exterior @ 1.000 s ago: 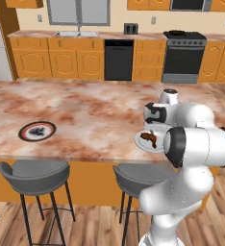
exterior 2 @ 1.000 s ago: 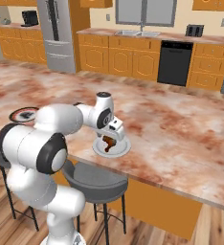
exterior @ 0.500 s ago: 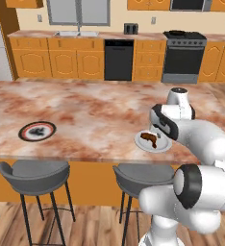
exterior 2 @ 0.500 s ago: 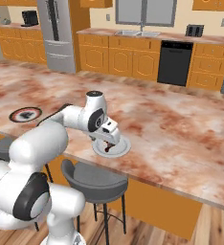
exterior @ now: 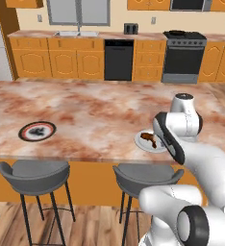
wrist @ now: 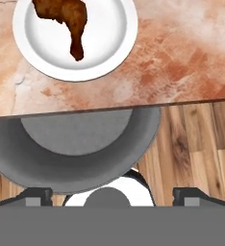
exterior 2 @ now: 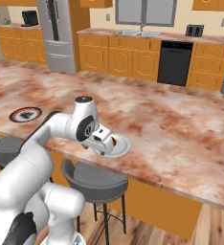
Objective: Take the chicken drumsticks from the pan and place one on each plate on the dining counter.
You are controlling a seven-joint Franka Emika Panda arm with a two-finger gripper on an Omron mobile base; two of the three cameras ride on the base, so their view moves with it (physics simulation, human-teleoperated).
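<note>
A brown chicken drumstick [wrist: 66, 19] lies on the plain white plate [wrist: 109, 43] near the front edge of the dining counter [exterior: 95, 110]. My gripper [wrist: 112, 194] is open and holds nothing. It hangs just off that edge, over a stool, beside the white plate [exterior 2: 119, 147]. From the right base view the gripper [exterior 2: 103, 144] sits at the plate's left rim. The red-ringed plate [exterior: 37, 130] lies far to the left with a dark printed design on its centre. The pan is out of view.
Grey bar stools [exterior: 35, 170] [exterior: 145, 174] stand along the counter's near side, one right under my hand [wrist: 76, 139]. Wooden floor [wrist: 191, 144] lies below. Orange cabinets, a dishwasher [exterior: 119, 60] and a stove [exterior: 182, 55] line the far wall.
My hand has pulled back from above the white plate toward the counter's near edge and risen higher, and the elbow has swung round. The drumstick stays on the plate. The jaws stay open.
</note>
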